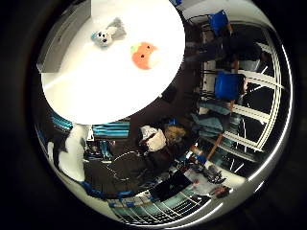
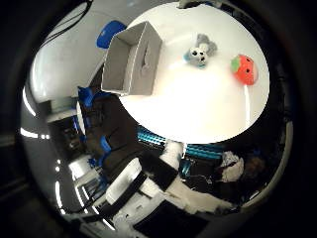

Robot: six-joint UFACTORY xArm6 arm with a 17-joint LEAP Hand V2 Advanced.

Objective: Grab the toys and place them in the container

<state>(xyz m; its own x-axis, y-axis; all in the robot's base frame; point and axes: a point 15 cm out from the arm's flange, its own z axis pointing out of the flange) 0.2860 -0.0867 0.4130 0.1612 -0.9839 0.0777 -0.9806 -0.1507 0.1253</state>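
Note:
A grey and white plush toy (image 2: pixel 200 52) and an orange-red plush toy (image 2: pixel 244 68) lie side by side on a round white table (image 2: pixel 188 104). An open grey box container (image 2: pixel 134 59) stands on the same table, a short way from the grey toy. The little finger side palm view also shows the grey toy (image 1: pixel 107 34) and the orange toy (image 1: pixel 144 55) on the table (image 1: pixel 106 86). My hand (image 2: pixel 134 188) is high above the table, far from the toys and the container. Its fingers are relaxed and hold nothing.
Blue chairs (image 1: pixel 228 84) stand beside the table, one (image 2: pixel 109 35) behind the container. Furniture and clutter (image 1: pixel 182 182) cover the floor past the table's edge.

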